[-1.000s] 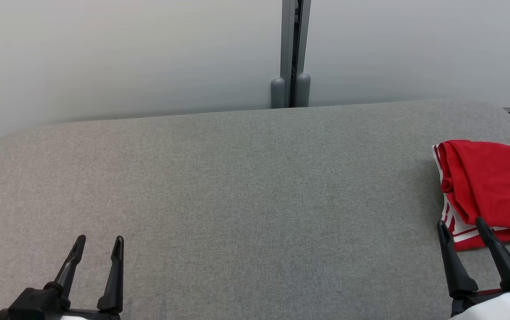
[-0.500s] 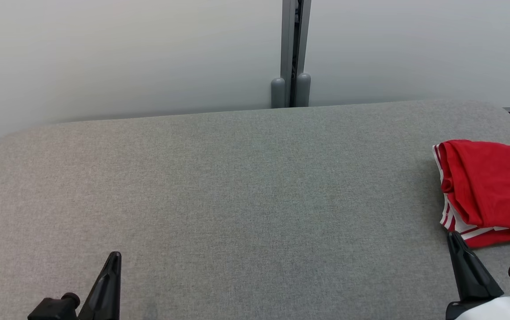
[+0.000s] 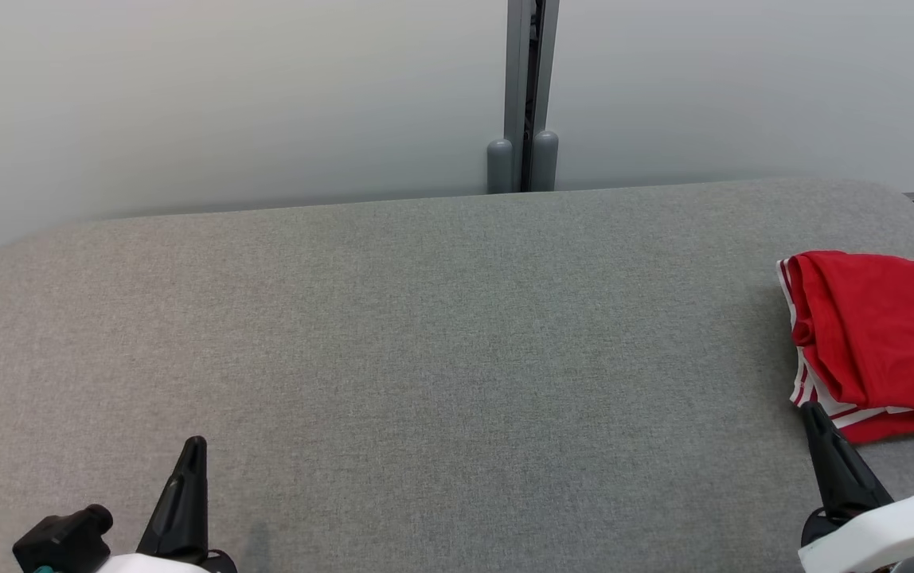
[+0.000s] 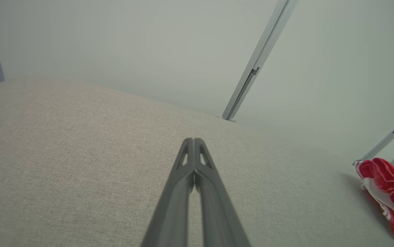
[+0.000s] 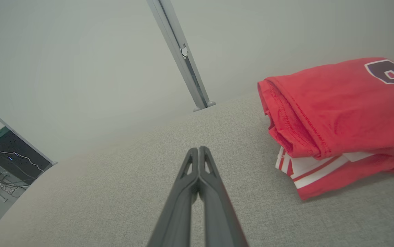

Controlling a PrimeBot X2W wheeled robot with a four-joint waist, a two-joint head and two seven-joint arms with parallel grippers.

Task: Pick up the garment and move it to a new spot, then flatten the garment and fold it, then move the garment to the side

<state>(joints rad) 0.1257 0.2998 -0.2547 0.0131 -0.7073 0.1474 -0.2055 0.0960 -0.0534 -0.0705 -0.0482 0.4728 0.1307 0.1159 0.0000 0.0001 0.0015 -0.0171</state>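
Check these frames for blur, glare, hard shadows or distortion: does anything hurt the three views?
Head view: even soft light, no glare, sharp; the red garment is cropped by the right edge. Left wrist view: the left gripper blurs toward the lens; the wall post slants. Right wrist view: the right gripper is likewise soft up close; garment crisp, faint shadow beneath.

Worktop (image 3: pixel 425 334): spans the head view, its far edge against a wall (image 3: pixel 226 103).
Post (image 3: pixel 522 95): upright behind the far edge, slightly right of centre (two short stubs at its foot).
Garment (image 3: pixel 879 334): on the worktop, at the right end.
Left end effector (image 3: pixel 194 447): near edge, lower left, well apart from the garment.
Right end effector (image 3: pixel 811 414): near edge, lower right, just beside the garment's near corner.
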